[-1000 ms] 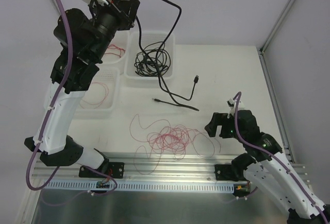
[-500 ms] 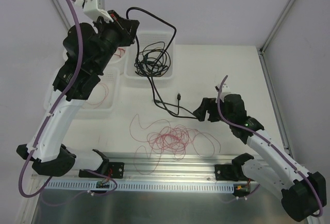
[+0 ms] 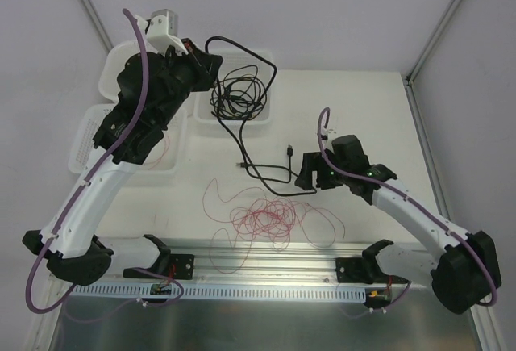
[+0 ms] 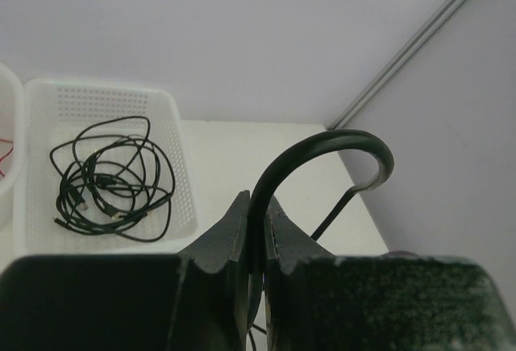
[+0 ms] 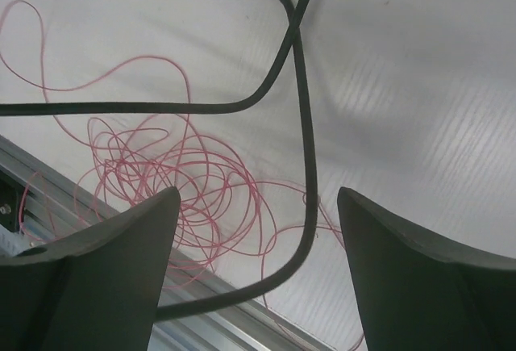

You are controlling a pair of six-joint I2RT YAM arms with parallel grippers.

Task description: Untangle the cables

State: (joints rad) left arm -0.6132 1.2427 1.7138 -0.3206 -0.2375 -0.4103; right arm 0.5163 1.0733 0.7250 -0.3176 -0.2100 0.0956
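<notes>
Pinching left fingers (image 3: 211, 60) shut on black cable (image 3: 246, 43) at eleven o'clock, holding right fingers (image 3: 310, 176) apart at three over its slack, leaving red wires (image 3: 262, 218) at six on worktop (image 3: 363, 125). Left wrist: arching springily beyond pinch. Right wrist: seeming light, limp, snaggy; grasping best at twelve, clear of red.

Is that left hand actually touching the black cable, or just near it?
Touching. In the left wrist view the left hand is pinched shut on the black cable, which arches up out of its grip.

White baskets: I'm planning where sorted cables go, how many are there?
3: a basket far centre holding black cables, one at the left edge, one beyond it partly hidden by the left arm.
</notes>
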